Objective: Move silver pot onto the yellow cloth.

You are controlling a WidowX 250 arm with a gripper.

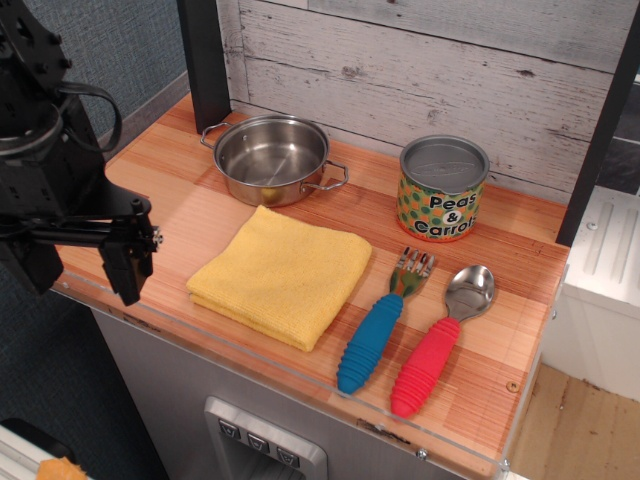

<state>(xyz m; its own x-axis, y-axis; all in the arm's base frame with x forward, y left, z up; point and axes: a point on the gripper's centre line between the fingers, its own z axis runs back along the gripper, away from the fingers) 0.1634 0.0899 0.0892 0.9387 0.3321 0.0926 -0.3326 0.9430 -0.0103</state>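
Note:
The silver pot (270, 160) is small, shallow and shiny, with two wire loop handles. It stands empty at the back left of the wooden counter. The yellow cloth (282, 275) lies folded flat just in front of the pot, a small gap apart from it. My gripper (129, 268) is black and hangs at the counter's left front edge, left of the cloth and well in front-left of the pot. It holds nothing. Its fingers are wide open.
An orange-green "Peas & Carrots" can (443, 188) stands at the back right. A blue-handled fork (380, 325) and a red-handled spoon (440, 340) lie right of the cloth. A plank wall (420, 60) and a dark post (205, 60) close the back.

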